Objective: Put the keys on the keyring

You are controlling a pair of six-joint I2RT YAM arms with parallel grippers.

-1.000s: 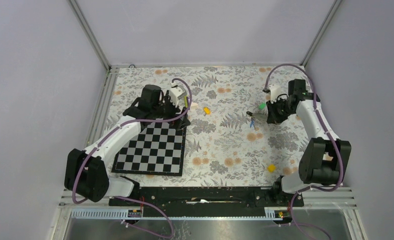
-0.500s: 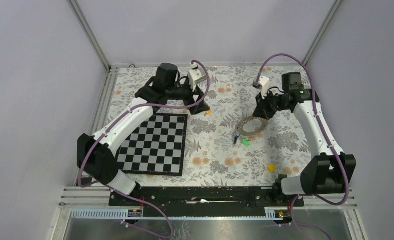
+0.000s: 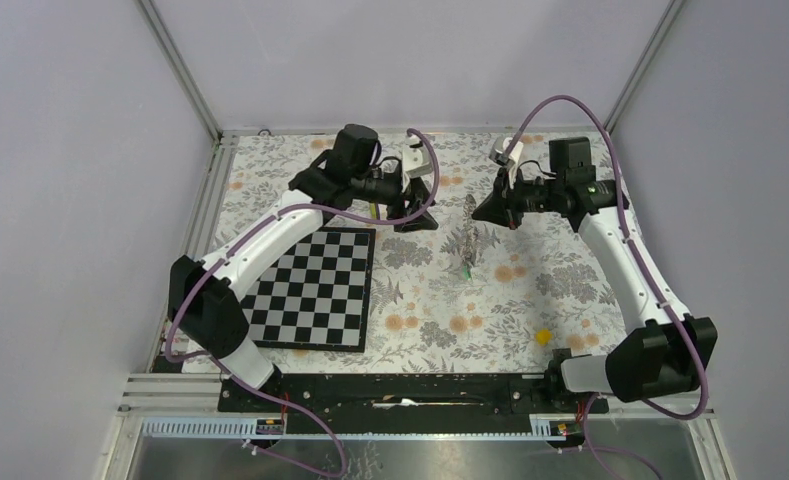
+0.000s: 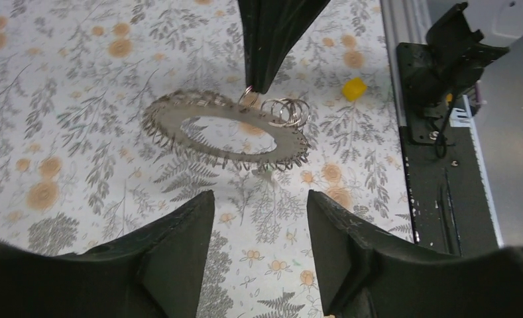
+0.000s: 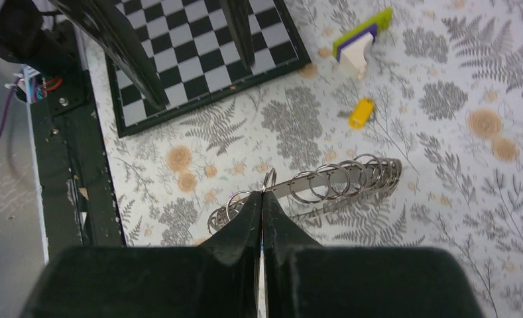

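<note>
The table (image 3: 570, 280), covered with a grey flower-pattern cloth, carries a black and white checkered board (image 3: 310, 290) on its left part. Both arms have come in toward the middle at the back: a second ago they stood well apart, now the two grippers face each other with only a small space between.

The right gripper (image 5: 262, 199) is clenched on the rim of the large thin grey metal keyring with toothed edge and many small wire loops (image 4: 245, 156), and holds it above the table. Half a second ago the ring showed its round face to the top camera. Now it is turned and shows only its edge there, and its face looks to the left gripper (image 4: 258, 194). That gripper is released, with nothing between the jaws, which are narrower than before.

A small green thing (image 3: 464, 268) hangs at the ring's low end, probably a key already on.

One small key with yellow plastic head (image 5: 360, 112) lies on the table. I judge the ring is now presented to the left gripper, which is closing at it.
</note>
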